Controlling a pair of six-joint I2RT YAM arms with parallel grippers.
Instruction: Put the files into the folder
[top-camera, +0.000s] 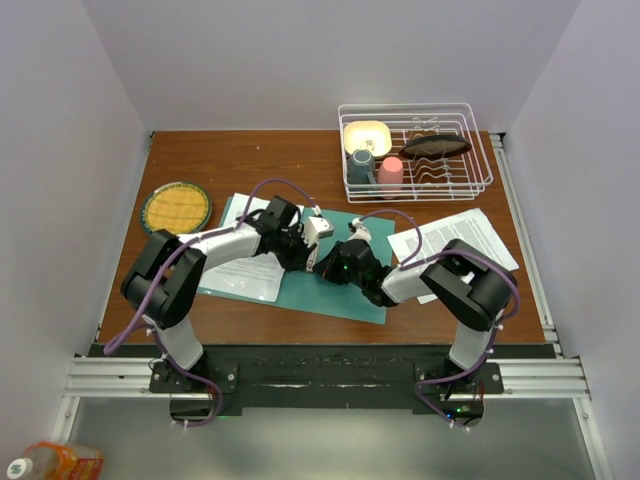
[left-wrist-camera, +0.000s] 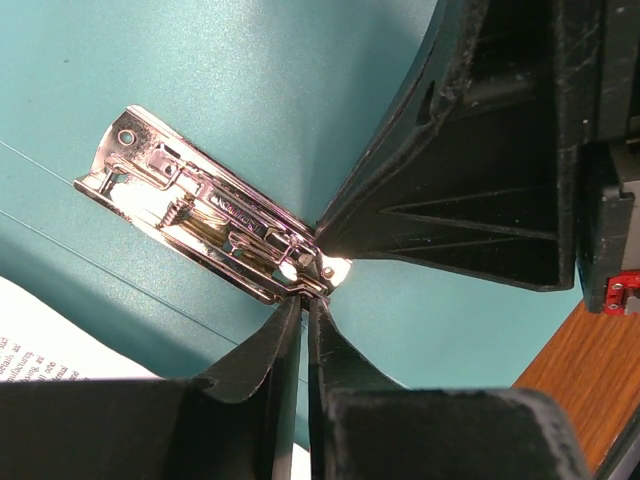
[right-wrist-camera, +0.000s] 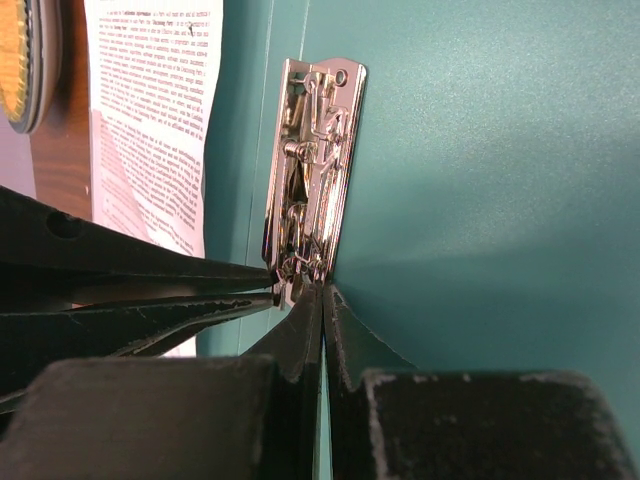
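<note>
Here, left fingers (left-wrist-camera: 262, 368) and right fingers (right-wrist-camera: 300, 342) clenched, tips at the metal clip (left-wrist-camera: 200, 205) on the folder (left-wrist-camera: 250, 60).

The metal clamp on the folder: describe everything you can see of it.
The clamp is a shiny chrome lever fastener, long and narrow, with a hole in one far corner, lying flat on the teal folder near its crease lines. The closed tips of the left gripper and right gripper both meet at its near end; whether they pinch anything is unclear.
</note>
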